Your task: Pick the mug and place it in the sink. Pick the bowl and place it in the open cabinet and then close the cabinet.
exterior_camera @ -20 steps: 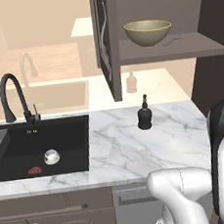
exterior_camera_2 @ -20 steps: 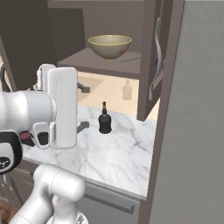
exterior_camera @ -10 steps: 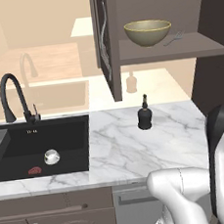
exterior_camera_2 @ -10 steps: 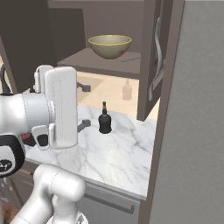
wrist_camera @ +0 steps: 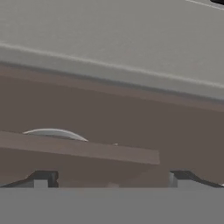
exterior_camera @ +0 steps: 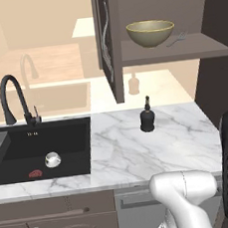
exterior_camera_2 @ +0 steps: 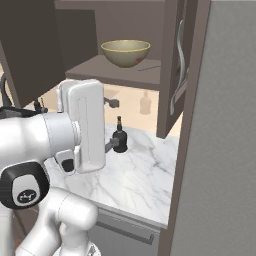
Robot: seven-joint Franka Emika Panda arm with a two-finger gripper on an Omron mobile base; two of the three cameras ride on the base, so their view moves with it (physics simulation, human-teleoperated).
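Nothing among the things had shifted since a second earlier — our arm (exterior_camera_2: 75,130) barely moved. We saw the bowl (exterior_camera: 150,33) on the open cabinet (exterior_camera: 176,49) shelf, the mug (exterior_camera: 52,159) in the sink (exterior_camera: 63,137). Our gripper (wrist_camera: 113,178) stood wide open, empty.

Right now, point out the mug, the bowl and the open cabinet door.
mug (exterior_camera: 52,159), left base view, its rim.
bowl (exterior_camera: 150,34), left base view, outer wall.
cabinet door (exterior_camera: 106,41), left base view, inner face by the handle.

Olive-tan bowl (exterior_camera: 150,33) showing its yellowish rim, dark brown cabinet (exterior_camera: 109,46) gleaming silver handles, black sink (exterior_camera: 40,150) sitting in grey-veined white marble counter (exterior_camera: 140,150).
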